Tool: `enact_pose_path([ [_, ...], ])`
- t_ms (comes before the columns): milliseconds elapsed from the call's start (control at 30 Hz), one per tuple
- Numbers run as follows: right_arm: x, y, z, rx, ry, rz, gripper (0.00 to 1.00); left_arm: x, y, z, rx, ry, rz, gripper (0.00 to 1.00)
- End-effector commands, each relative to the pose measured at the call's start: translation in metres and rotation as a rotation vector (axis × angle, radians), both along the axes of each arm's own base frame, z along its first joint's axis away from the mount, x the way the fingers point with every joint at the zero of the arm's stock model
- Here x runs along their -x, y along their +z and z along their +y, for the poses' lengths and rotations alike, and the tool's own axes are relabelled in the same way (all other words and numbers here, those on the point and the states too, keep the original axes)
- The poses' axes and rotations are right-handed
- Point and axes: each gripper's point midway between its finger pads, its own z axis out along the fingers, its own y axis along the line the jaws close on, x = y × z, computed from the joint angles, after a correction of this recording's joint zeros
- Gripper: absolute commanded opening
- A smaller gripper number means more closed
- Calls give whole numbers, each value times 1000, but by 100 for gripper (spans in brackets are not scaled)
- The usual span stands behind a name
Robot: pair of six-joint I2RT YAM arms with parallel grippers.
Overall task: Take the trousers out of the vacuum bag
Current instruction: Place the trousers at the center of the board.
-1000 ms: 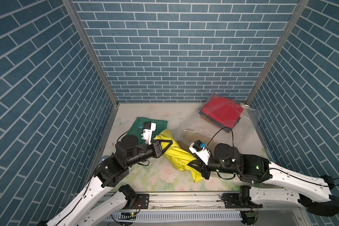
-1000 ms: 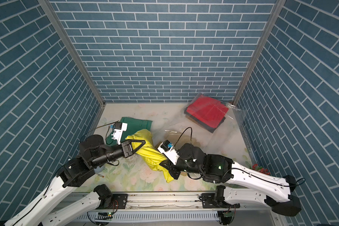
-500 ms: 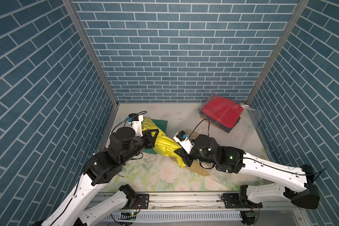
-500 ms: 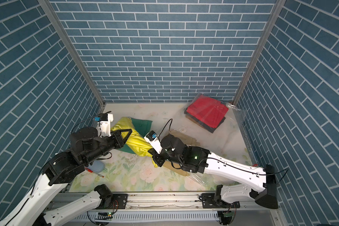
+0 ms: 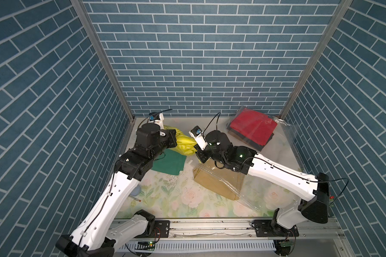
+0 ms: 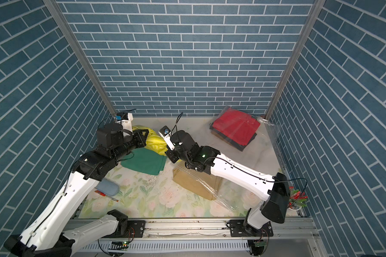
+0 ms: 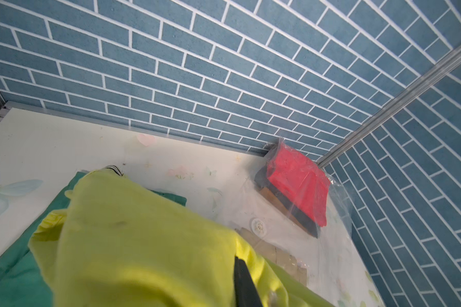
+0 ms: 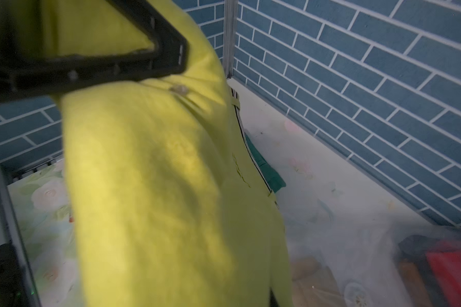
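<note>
Trousers in yellow (image 5: 185, 143) hang between both arms — left gripper (image 5: 173, 140) and right gripper (image 5: 201, 155) each pinched tight on an end, likely to carry the bunched cloth to the back left, past the green pair (image 5: 171, 162) lying on the table (image 5: 176, 200). Red pair (image 5: 252, 129) sits stacked on darker ones inside the bag (image 5: 285, 133) at the far corner — an ochre pair (image 5: 216, 180) lies under its plastic too.

Right end effector (image 5: 197, 149) tips hidden behind yellow trousers (image 5: 184, 144), right wrist view blurred
</note>
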Motion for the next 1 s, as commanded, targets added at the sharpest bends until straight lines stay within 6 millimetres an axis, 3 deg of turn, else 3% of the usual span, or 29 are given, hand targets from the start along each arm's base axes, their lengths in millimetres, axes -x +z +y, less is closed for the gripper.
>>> enact_pose_path([
  [0, -23, 50, 11, -57, -33, -154, 0, -24, 28, 2, 70, -92, -133, 0],
  [333, -88, 47, 47, 81, -128, -275, 0, -99, 21, 37, 203, -120, -162, 0],
  [533, -123, 36, 67, 115, -150, -311, 0, -133, -2, 56, 233, -101, -157, 0],
  [733, -137, 18, 84, 141, -136, -323, 0, -146, -43, 81, 233, -56, -118, 0],
  [767, -140, -5, 91, 169, -126, -305, 0, -147, -52, 84, 239, -45, -102, 0],
  [967, -134, -42, 101, 191, -94, -262, 0, -139, -101, 97, 245, 23, -46, 0],
])
